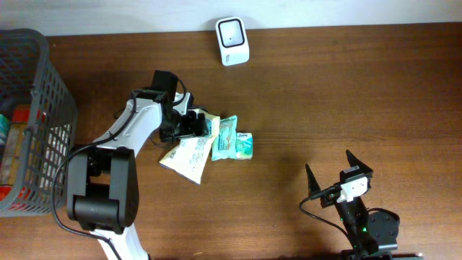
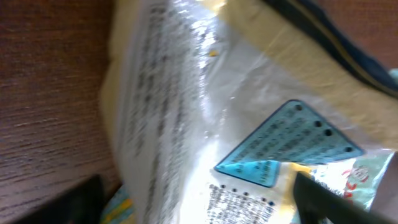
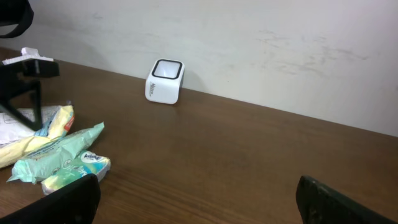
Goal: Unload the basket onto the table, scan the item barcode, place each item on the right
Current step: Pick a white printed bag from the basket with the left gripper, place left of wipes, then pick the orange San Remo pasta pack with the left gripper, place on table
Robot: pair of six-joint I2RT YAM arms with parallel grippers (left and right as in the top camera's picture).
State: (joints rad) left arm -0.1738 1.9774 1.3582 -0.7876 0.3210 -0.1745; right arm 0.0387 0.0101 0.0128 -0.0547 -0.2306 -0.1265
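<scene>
The left pincer (image 1: 195, 124) is positioned near the centre-left of the worktop (image 1: 346, 94), directly over the upper end of the yellow-white packet (image 1: 189, 155). In the left wrist view its two dark fingers (image 2: 314, 198) appear at the lower corners of the frame, set wide apart, with the packet filling the space between and beyond them. The jaws are wide and do not clamp the packet. The packet lies flat on the worktop, at an angle, its lower end pointing toward the near edge. Its clear wrapper carries rows of fine print and a blue triangular panel (image 2: 280, 143). A block of dense marking sits below that panel, too blurred to read. A green packet (image 1: 232, 139) lies just beside the yellow-white packet on its right, touching or overlapping it at the upper end; the overhead view does not settle which. The barcode scanner (image 1: 232, 41), a small white unit with a dark window, stands at the far edge of the worktop against the wall, well apart from both packets. The right pincer (image 1: 334, 169) is at the near right of the worktop, jaws wide, holding nothing; in its wrist view both fingertips frame bare worktop. A grey mesh basket (image 1: 43, 94) containing several items stands at the far left.
</scene>
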